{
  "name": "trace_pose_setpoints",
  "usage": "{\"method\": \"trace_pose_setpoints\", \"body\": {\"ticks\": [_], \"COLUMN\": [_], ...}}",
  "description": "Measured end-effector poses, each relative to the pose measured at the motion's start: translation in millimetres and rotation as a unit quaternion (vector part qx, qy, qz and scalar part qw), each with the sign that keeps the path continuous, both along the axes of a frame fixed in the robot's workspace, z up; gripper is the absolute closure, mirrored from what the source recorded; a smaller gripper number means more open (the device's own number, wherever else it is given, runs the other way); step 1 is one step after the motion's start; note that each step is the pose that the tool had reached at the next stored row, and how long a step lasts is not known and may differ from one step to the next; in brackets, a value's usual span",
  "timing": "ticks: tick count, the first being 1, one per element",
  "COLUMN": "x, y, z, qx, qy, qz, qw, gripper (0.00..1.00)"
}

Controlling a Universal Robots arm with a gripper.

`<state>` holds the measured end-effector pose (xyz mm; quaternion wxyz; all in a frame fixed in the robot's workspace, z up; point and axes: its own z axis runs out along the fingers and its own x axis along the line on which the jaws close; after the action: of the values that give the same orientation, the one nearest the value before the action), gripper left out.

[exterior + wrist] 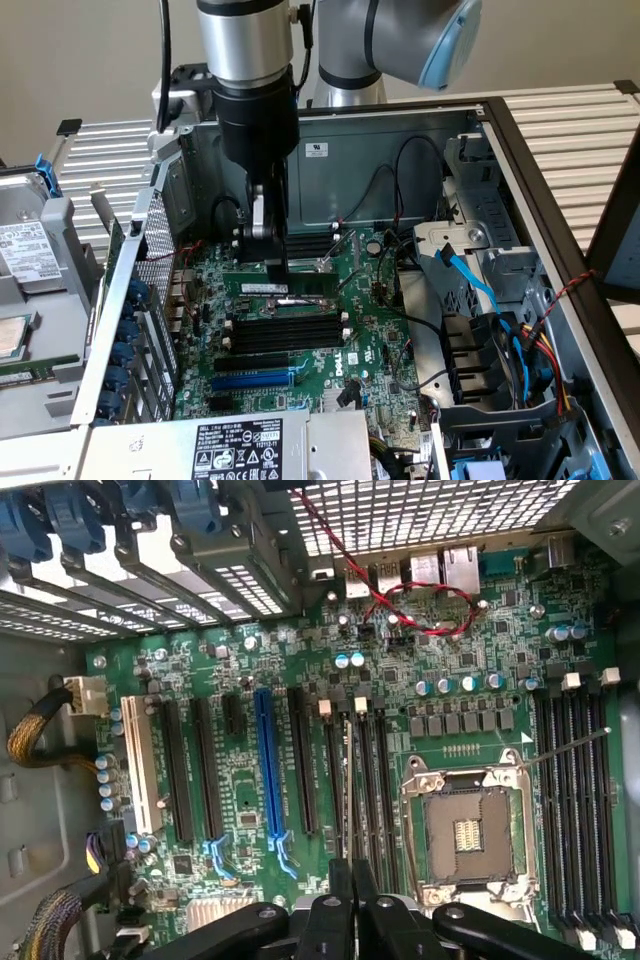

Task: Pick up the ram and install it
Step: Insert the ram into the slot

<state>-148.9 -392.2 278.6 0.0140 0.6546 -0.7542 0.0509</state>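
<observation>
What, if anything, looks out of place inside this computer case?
Nothing looks broken or spilled. The ram sits in line with the memory slots, pinched by the gripper. A red-and-black wire loops loose over the motherboard, and the processor socket is bare.

Silver cylindrical wrist link on the arm (pixel 245 40), pale grey joint housings behind, one with a light blue cap (pixel 448 45). A black cable (pixel 163 60) runs down alongside. The gripper (pixel 277 272) is black, with slim linkage fingers (pixel 328 922) (round pivot bolts at the knuckles).
</observation>
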Motion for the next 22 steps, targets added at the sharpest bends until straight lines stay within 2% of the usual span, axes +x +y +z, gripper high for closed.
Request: {"method": "trace_pose_setpoints", "body": {"ticks": [5,15,19,22], "x": [1.0,1.8,1.9,2.8], "y": [-0.1,-0.9,-0.9,-3.2], "z": [-9.2,-27.0,-27.1,-29.7], "qx": [0.0000,0.0000,-0.0001,0.0000], "qy": [0.0000,0.0005,0.0006,0.0012], "qz": [0.021,0.042,0.043,0.045], "qw": [0.9998,0.9991,0.9991,0.9990], "gripper": [0.88,0.88,0.88,0.88]}}
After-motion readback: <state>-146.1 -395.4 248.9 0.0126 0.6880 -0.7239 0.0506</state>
